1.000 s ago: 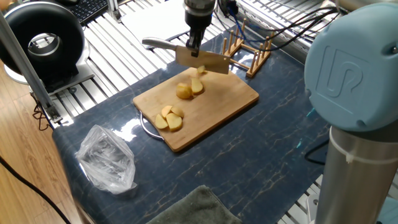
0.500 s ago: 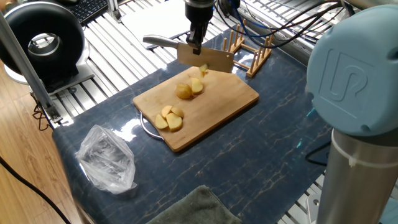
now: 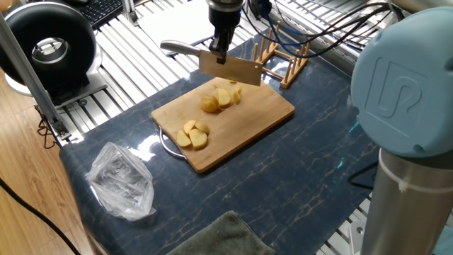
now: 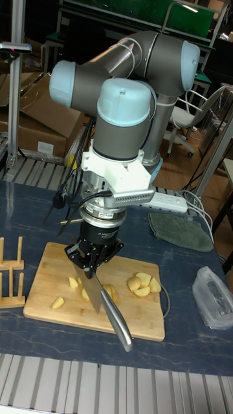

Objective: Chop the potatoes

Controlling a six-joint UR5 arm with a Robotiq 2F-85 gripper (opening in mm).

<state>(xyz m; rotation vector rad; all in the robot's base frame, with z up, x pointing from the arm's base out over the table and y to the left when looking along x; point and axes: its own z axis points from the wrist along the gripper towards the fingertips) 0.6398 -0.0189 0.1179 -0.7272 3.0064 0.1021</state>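
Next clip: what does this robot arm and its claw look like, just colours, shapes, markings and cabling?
The arm has thick grey tubes with rounded light-blue joint caps; one cap bears an embossed UR logo. A white ribbed block sits at the wrist, above a black cylindrical claw with dark fingers. Black cables hang beside the wrist.

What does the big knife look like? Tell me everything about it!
The knife is a cleaver with a wide, rectangular, yellowish-looking blade and a shiny silver handle that looks like metal. The gripper is shut on it where blade meets handle. The blade points edge-down over the far end of the bamboo cutting board, right by the potato pieces. Whether the edge touches the board or the potatoes cannot be told.
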